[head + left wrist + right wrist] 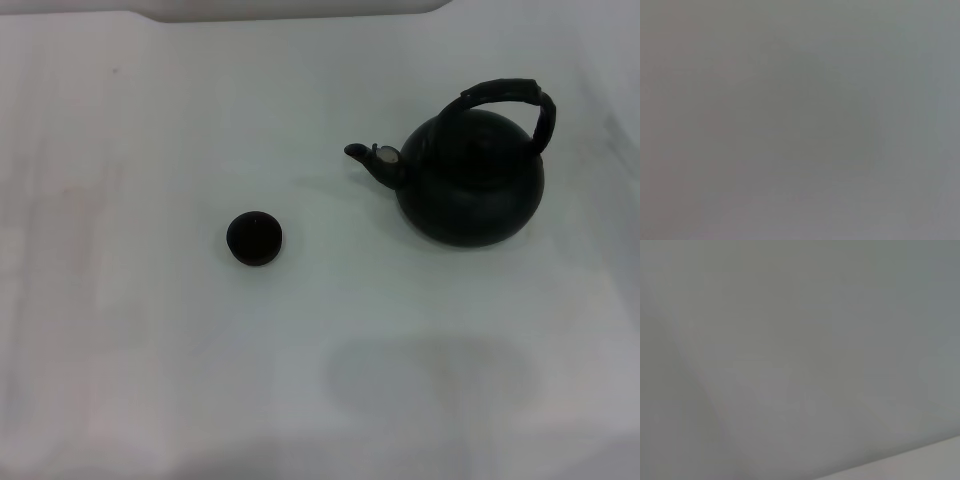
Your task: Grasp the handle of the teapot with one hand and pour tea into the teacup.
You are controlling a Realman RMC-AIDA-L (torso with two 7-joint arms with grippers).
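The matte black teapot (472, 182) stands upright on the white table at the right of the head view. Its short spout (374, 160), with a pale spot, points left toward the teacup. The black ribbed handle (512, 98) arches over its top. The tiny dark teacup (254, 238) stands upright left of the pot, well apart from it. Neither gripper shows in any view. Both wrist views show only blank pale surface.
The white table (150, 350) fills the head view, with its far edge along the top. A faint round shadow (430, 375) lies on the table in front of the teapot.
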